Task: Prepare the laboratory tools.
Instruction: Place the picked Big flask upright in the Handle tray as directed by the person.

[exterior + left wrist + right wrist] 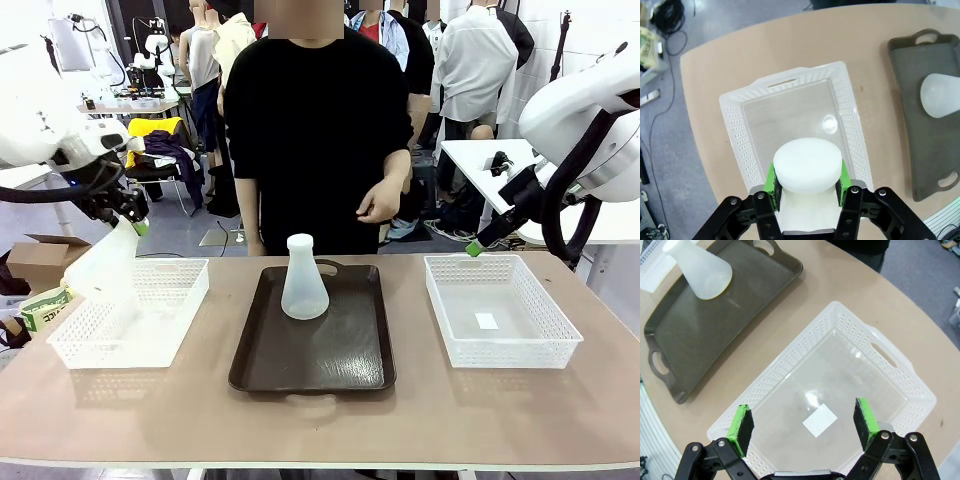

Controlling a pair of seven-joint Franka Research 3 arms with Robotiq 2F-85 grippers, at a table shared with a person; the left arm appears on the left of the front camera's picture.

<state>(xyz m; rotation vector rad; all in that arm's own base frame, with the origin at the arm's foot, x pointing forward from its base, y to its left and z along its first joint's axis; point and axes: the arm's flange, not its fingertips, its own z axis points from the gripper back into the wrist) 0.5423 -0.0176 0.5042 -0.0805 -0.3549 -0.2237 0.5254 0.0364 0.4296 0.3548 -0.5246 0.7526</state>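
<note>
Flask, lower centre of my left wrist view, sits clamped by its neck in my left gripper above the left basket; it looks light, stiff, slippery plastic.

— Bright, even light from overhead; only soft shadows on the table.
— Sharp?
— Mostly. A glare spot sits in the left basket (wrist views bend at the edges).

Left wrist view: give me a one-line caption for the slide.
Left gripper holds a frosted flask by its neck above the white mesh basket.
</note>
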